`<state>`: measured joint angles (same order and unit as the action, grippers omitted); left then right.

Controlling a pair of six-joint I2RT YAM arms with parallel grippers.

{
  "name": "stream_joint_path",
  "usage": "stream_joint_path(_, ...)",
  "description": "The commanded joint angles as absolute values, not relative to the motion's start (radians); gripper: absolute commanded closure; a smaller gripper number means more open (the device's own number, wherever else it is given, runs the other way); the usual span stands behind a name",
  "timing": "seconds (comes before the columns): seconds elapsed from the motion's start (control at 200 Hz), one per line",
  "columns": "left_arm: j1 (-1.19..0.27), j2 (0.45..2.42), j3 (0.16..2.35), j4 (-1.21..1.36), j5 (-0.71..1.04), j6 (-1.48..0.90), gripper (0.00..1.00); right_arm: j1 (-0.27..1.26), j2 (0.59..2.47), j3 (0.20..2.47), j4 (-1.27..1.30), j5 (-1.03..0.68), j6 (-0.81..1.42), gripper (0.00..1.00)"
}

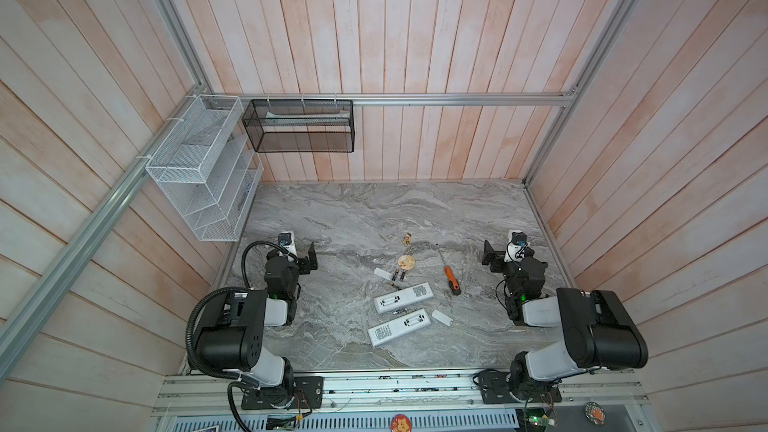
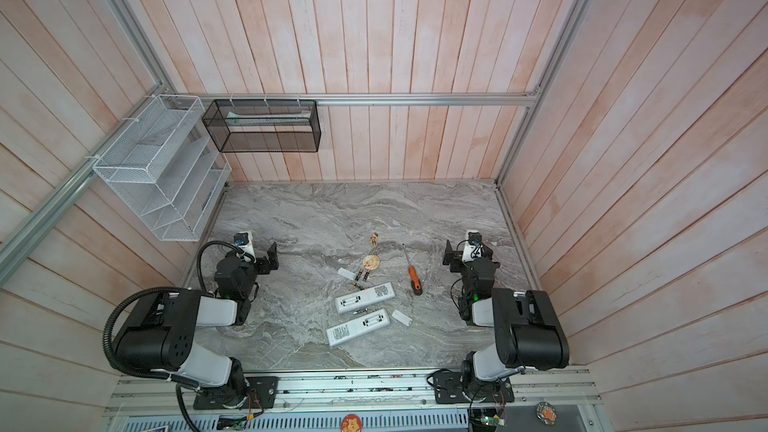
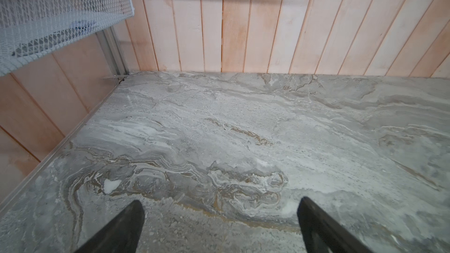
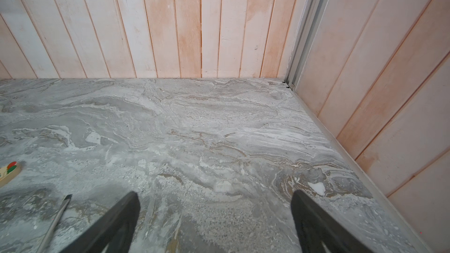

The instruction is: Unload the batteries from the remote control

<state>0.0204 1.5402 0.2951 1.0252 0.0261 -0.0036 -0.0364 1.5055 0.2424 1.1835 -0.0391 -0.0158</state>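
With left gripper and right gripper gaping empty at nine and three o'clock, batteries lie loose at the farther remote's eleven o'clock, so unloading looks done, pending a check that none remain inside.

right gripper hangs over the bare grey marble table, jaws spread wide and empty. a screwdriver tip lies just beside one finger. a painted wooden piece sits at the frame's edge. plank wall and metal post stand behind.
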Motion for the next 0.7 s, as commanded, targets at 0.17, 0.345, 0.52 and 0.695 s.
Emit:
stream_joint_path(0.17,0.025,1.54,0.295,1.091,0.054,-0.002,0.0,-0.042,1.513,0.241,1.2,-0.032,0.009,0.02)
stream_joint_path(0.345,0.025,1.54,0.296,1.091,0.055,-0.002,0.0,-0.043,1.513,0.241,1.2,-0.035,0.006,0.02)
stream_joint_path(0.52,0.025,1.54,0.298,1.088,0.054,-0.002,0.0,-0.042,1.512,0.242,1.201,-0.035,0.006,0.02)
stream_joint_path(0.695,0.026,1.547,0.307,1.074,0.057,-0.005,0.0,-0.041,1.511,0.24,1.2,-0.035,0.004,0.02)
